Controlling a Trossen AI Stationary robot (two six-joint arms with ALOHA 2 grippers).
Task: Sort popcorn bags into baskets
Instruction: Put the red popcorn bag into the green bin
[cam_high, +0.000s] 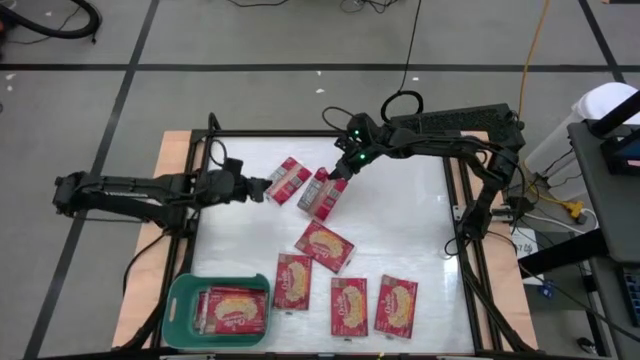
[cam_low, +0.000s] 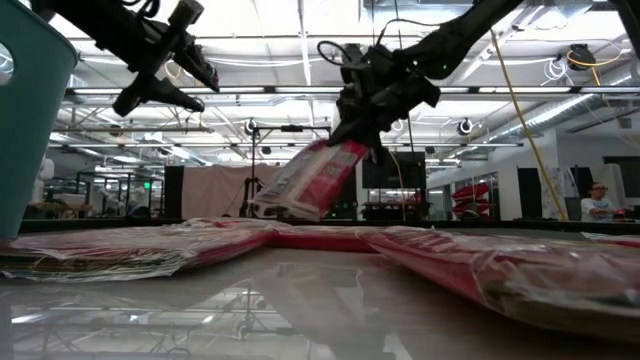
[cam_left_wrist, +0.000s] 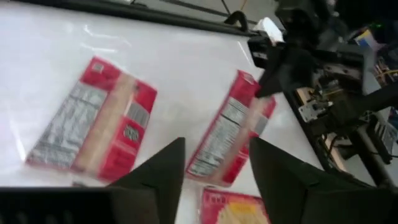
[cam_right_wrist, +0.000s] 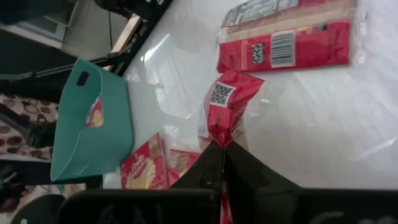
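Note:
My right gripper (cam_high: 338, 175) is shut on one red popcorn bag (cam_high: 322, 197) above the table's far middle. A second bag (cam_high: 288, 180) lies flat just left of it, back panel up. My left gripper (cam_high: 265, 190) hovers open beside that flat bag and holds nothing. Several more bags lie toward the near edge, among them one (cam_high: 325, 246) at the middle and one (cam_high: 396, 305) at the near right. The teal basket (cam_high: 180, 318) stands at the near left corner with bags (cam_high: 235, 310) inside. My right gripper pinches the bag's crimped far end (cam_right_wrist: 222, 127) between its two shut fingers. The fingers come slanting down from the far right. The bag hangs tilted below them, its lower end (cam_low: 270, 205) clear of the table.
The table's raised frame (cam_high: 455, 215) runs along the right side by the right arm's base. Bare white tabletop (cam_high: 400, 220) lies between the held bag and the right frame. Cables and equipment stand beyond the right edge.

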